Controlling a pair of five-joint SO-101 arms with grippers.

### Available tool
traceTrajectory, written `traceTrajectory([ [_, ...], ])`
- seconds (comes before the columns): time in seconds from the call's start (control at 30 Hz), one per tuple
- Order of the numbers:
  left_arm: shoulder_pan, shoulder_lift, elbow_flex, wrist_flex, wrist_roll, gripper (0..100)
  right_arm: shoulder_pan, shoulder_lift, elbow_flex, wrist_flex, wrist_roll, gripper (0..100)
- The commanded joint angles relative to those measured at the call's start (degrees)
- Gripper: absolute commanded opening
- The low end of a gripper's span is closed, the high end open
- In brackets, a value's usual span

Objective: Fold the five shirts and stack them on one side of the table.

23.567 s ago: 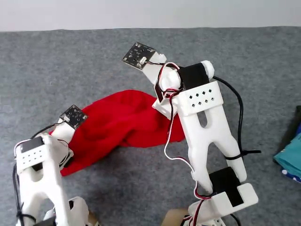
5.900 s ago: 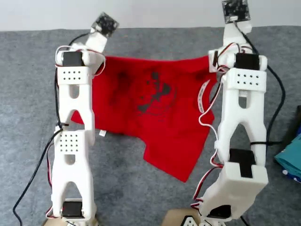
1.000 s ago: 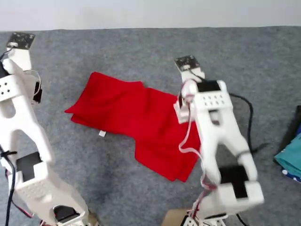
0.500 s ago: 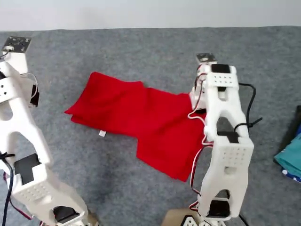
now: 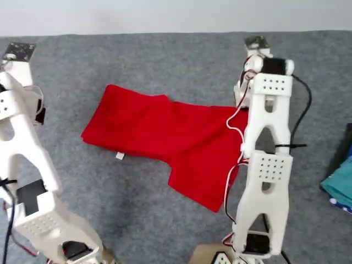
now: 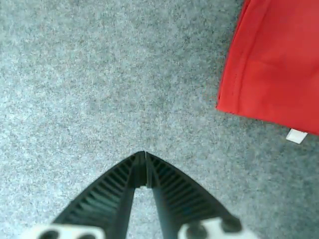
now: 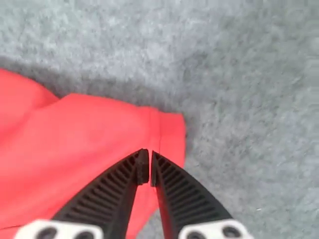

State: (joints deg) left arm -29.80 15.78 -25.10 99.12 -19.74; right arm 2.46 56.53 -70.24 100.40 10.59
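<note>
Seemingly in right end effector point(image 7: 146, 167): nothing

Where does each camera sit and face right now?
High view: fixed overhead, looking down on table, red shirt, left arm, right arm.
Left wrist view: arm-mounted, down past the left claw at table beside the shirt.
Right wrist view: arm-mounted, down past the right claw at the shirt's hem.
All share the shirt.

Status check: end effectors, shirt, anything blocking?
Left end effector shut, over bare mat beside red shirt. Right end effector shut, above its sleeve hem. Shirt partly folded, flat. Teal cloth at table's edge, well apart.
</note>
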Motion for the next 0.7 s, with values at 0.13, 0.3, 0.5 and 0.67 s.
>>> traceTrajectory([
  [0.13, 1.32, -3.16, -0.13, 1.41, 0.53, 0, -2.24, -7.60, 9.41, 2.59, 0.35, 1.5],
  [0.3, 8.44, -2.99, 0.57, 0.97, 0.18, 0, -2.51, -13.49, 18.55, 2.51, 0.00, 1.4],
  [0.5, 17.76, 2.20, 0.84, -4.92, 0.26, 0, -2.51, -15.60, 21.63, 2.51, -0.09, 1.4],
  [0.67, 24.09, 9.14, 0.84, -11.69, 0.53, 0, -2.24, -16.04, 21.27, 2.42, -0.09, 1.5],
])
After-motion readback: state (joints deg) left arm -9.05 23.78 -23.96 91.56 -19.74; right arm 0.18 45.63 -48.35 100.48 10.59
